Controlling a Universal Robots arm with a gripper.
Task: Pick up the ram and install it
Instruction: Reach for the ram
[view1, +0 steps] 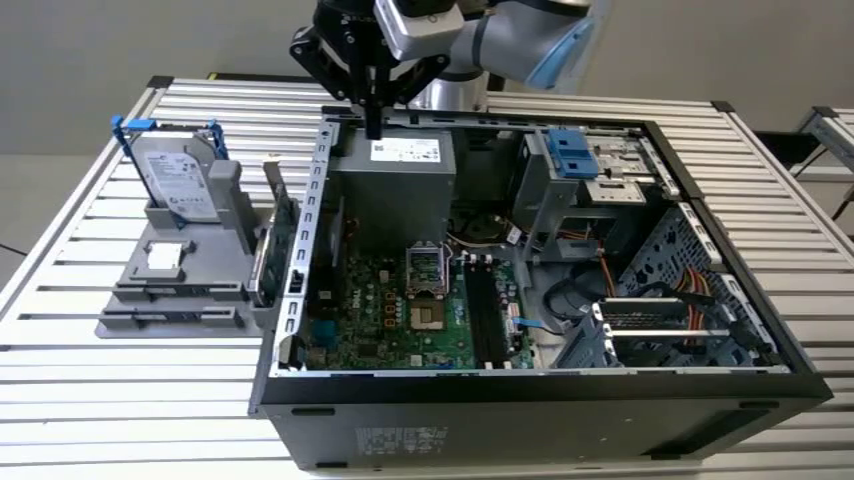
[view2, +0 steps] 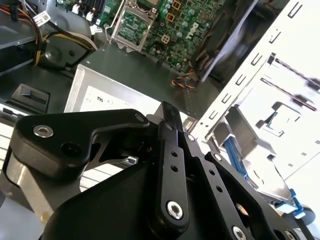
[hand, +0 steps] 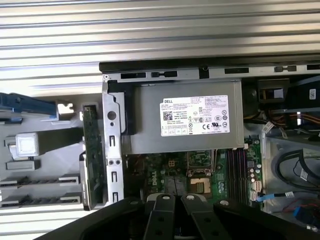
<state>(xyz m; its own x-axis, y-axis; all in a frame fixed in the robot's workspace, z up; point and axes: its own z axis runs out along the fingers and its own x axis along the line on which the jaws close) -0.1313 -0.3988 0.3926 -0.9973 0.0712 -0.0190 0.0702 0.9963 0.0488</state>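
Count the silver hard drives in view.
1. The hard drive stands on the grey stand, outside the computer case, at the exterior view's left; others may hide inside it.

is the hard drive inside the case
No, the hard drive stands in a grey holder outside the case.

place: robot lab workbench | signs: silver slatted aluminium table (view1: 107, 400); open black desktop computer case (view1: 534, 420) beneath black claw (view1: 375, 128)

Arm (view1: 534, 45) cropped at exterior view's top; hand (hand: 178, 198) cropped in both wrist views.
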